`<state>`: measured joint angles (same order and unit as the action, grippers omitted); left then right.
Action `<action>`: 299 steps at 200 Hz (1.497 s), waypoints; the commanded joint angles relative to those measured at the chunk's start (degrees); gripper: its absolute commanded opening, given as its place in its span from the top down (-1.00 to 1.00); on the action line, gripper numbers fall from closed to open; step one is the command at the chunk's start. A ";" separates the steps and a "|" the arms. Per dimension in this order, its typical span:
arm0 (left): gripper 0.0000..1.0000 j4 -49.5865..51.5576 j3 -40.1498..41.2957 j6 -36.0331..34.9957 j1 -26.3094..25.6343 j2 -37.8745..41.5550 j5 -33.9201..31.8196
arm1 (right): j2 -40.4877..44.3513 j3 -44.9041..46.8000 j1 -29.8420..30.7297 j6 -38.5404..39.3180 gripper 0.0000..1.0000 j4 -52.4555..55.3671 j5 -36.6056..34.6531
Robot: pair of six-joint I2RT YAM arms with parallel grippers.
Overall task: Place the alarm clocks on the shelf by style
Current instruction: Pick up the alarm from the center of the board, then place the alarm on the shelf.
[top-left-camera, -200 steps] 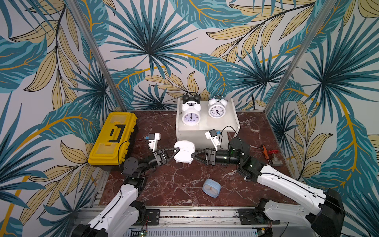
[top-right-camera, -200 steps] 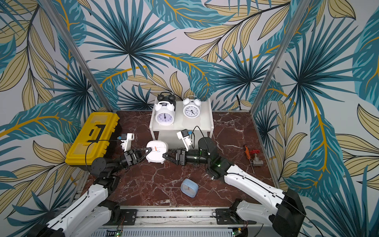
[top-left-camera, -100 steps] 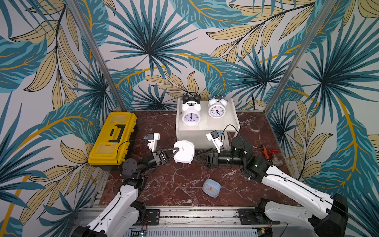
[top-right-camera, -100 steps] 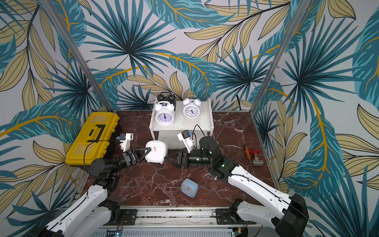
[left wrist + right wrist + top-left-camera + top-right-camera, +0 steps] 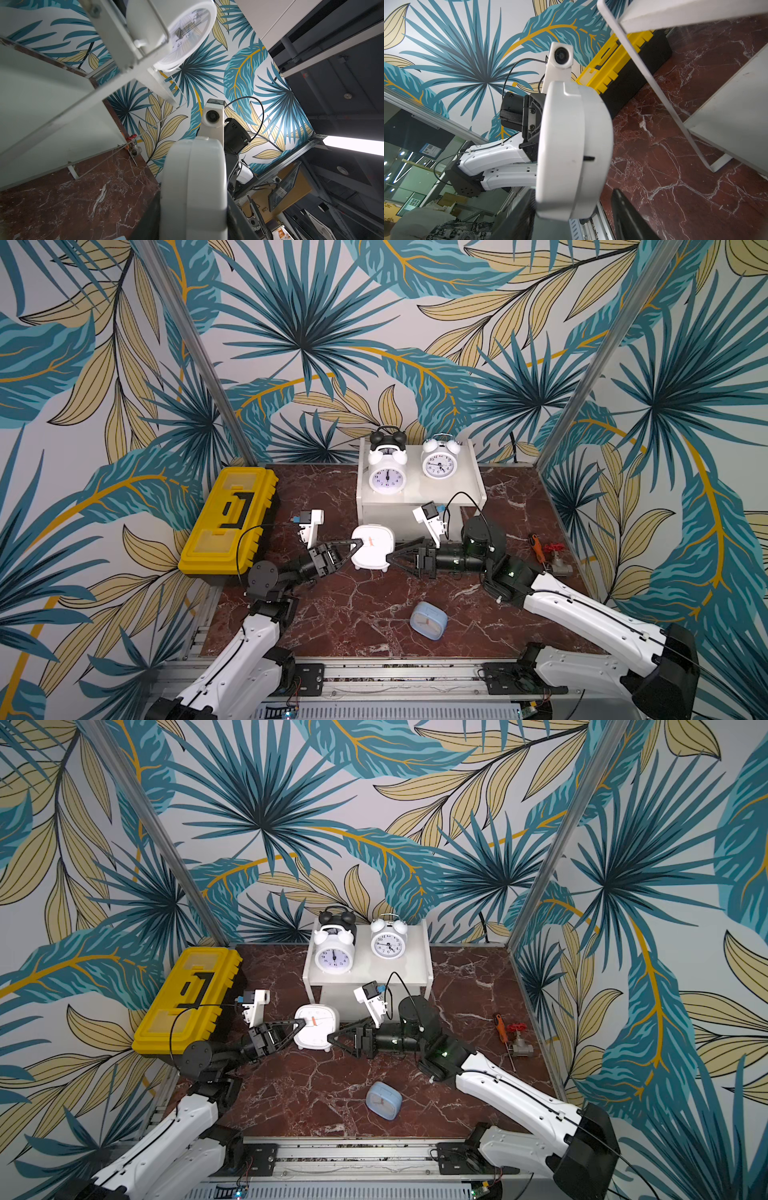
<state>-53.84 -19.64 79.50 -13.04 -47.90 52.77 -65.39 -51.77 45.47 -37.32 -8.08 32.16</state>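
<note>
In both top views the white square clock (image 5: 372,547) (image 5: 316,1026) sits just in front of the shelf (image 5: 465,485), at its left front corner. The left claw (image 5: 352,551) is clamped on the clock's edge on the side away from the shelf's middle. The right claw (image 5: 392,558) meets the opposite edge with its jaws apart. On the shelf's top board stand the black twin-bell clock (image 5: 387,438), a white twin-bell clock (image 5: 387,479) right in front of it, and the other white twin-bell clock (image 5: 439,464) beside them. The light blue clock (image 5: 429,620) lies on the surface (image 5: 353,605), well in front of the shelf.

In the left wrist view the white square clock (image 5: 193,187) is seen edge-on, pinched between the left claw's dark fingers (image 5: 143,224), with the shelf (image 5: 41,104) close beside it.

In the right wrist view the clock (image 5: 571,149) sits between the right claw's spread fingers (image 5: 629,216). The finger on the shelf's side stands clear of the clock, and the other is partly hidden behind it.
</note>
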 commanded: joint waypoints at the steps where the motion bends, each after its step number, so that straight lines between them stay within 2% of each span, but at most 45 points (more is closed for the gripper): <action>1: 0.47 -3.11 -1.54 0.23 0.39 0.70 0.39 | -0.79 -1.14 0.23 -0.36 -0.11 -1.94 -0.18; 47: 0.47 -3.41 -1.58 0.47 0.37 0.61 0.45 | -1.93 -2.41 0.23 -0.58 -0.10 -0.92 0.76; 90: 0.47 -2.75 -1.63 -0.03 0.38 0.63 0.24 | -1.55 -2.55 0.23 0.37 0.36 0.56 0.66; 107: 0.17 -1.17 -1.63 -0.83 0.43 0.61 -0.29 | -0.75 -2.79 0.23 1.91 0.49 2.11 -0.21; 122: -0.30 1.52 -1.63 -1.60 0.49 0.96 -1.20 | 0.56 -3.53 2.47 5.30 0.54 5.84 -3.12; 130: -0.40 2.67 -1.63 -1.98 0.52 1.33 -1.59 | 1.35 -4.00 3.31 8.14 0.56 8.80 -6.15; 148: -0.46 5.80 -1.96 -3.73 0.47 2.49 -2.33 | 3.61 -4.19 4.64 12.75 0.59 14.07 -13.52; 170: -0.57 15.27 -3.18 -7.59 0.82 5.72 -4.19 | 7.03 -1.72 5.00 15.99 0.60 14.91 -21.39; 183: -0.71 23.53 -3.97 -10.76 1.00 8.56 -6.68 | 8.90 -0.07 5.06 17.52 0.60 14.35 -26.04; 219: -0.73 44.14 -5.45 -19.05 1.27 16.63 -16.21 | 10.35 4.79 5.13 22.60 0.59 8.59 -37.91; 238: -0.71 51.86 -5.76 -21.02 1.35 19.71 -20.56 | 8.12 5.77 5.07 25.05 0.59 4.39 -41.67; 272: -0.77 66.84 -5.63 -21.92 1.35 23.21 -32.75 | 2.42 7.55 5.11 28.51 0.59 -4.29 -46.73; 299: -0.77 71.37 -5.23 -22.36 1.45 24.37 -33.82 | -1.98 5.94 5.15 29.80 0.59 -7.37 -45.79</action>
<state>7.70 -22.79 59.53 -12.10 -24.95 24.32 -65.12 -45.30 50.35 -10.87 -6.87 -11.35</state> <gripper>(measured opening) 0.885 0.415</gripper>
